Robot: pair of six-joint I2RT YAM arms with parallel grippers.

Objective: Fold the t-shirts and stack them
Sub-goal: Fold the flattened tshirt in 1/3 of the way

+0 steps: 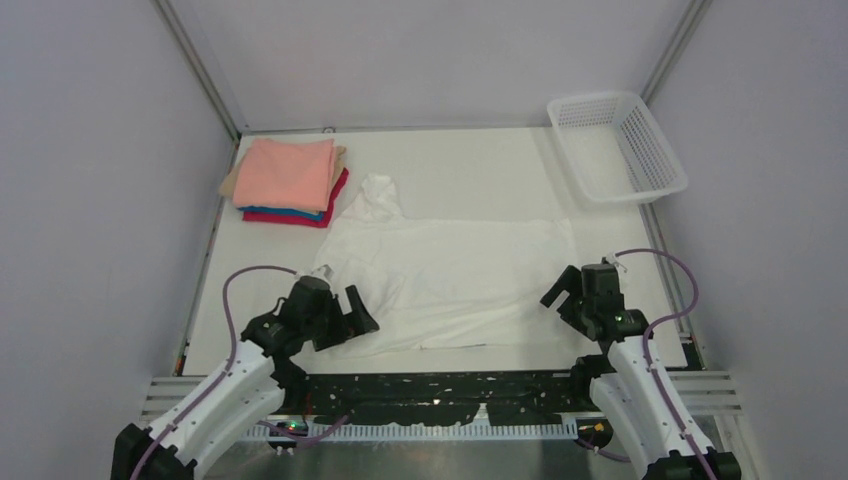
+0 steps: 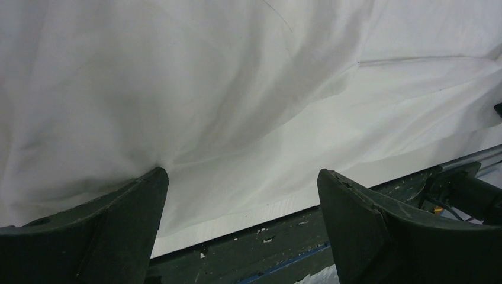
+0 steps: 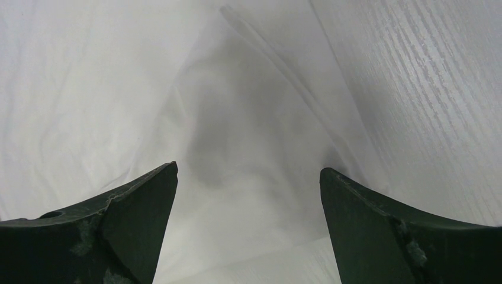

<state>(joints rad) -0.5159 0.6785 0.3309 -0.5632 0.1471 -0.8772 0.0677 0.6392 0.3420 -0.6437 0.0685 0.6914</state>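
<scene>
**Position.** The white shirt (image 1: 450, 280) lies spread across the middle of the table (image 1: 480, 175), with one sleeve pointing to the far side. A stack (image 1: 290, 178) of folded shirts sits at the far left, salmon on top, well apart from the grippers.

**Grippers.** The left gripper (image 1: 345, 318) hangs over the shirt's near left edge, jaws spread wide and holding nothing. The right gripper (image 1: 562, 298) hangs over the near right corner, likewise released and empty.

**Step in hand (judged).** Take the near edge at both ends for a fold.
- Each gripper should come down square on its own corner, so the fingers straddle the hem and not loose cloth.
- Both should close and lift together, keeping the edge taut between them.
- The left side shows a raised wrinkle; a bite there would skew the fold.

**Containers.** The basket (image 1: 655, 150) stands at the far right. Nothing shows inside it.
</scene>
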